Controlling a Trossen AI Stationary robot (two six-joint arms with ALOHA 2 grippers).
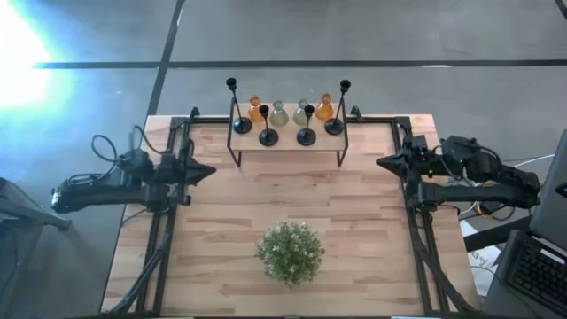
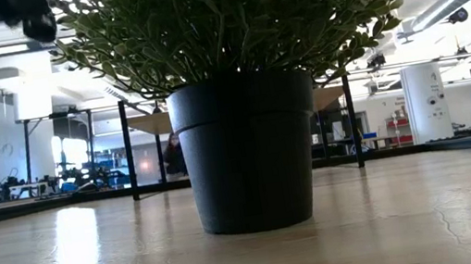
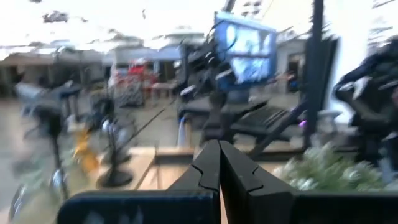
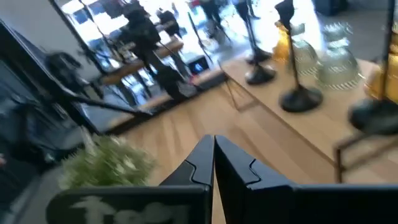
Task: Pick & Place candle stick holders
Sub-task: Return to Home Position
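Four black candle stick holders stand on their round bases on a small raised wooden shelf (image 1: 288, 144) at the table's far middle: one at the far left (image 1: 241, 124), one at the near left (image 1: 267, 136), one at the near right (image 1: 306, 136), one at the far right (image 1: 335, 126). Some show in the right wrist view (image 4: 301, 98). My left gripper (image 1: 211, 171) is shut and empty at the table's left side. My right gripper (image 1: 381, 163) is shut and empty at the right side. Both hover above the table.
Small orange and grey-green glass vases (image 1: 280, 113) stand among the holders on the shelf. A potted green plant (image 1: 290, 252) in a black pot (image 2: 247, 152) stands at the table's near middle. Black frame rails (image 1: 159, 239) run along both table sides.
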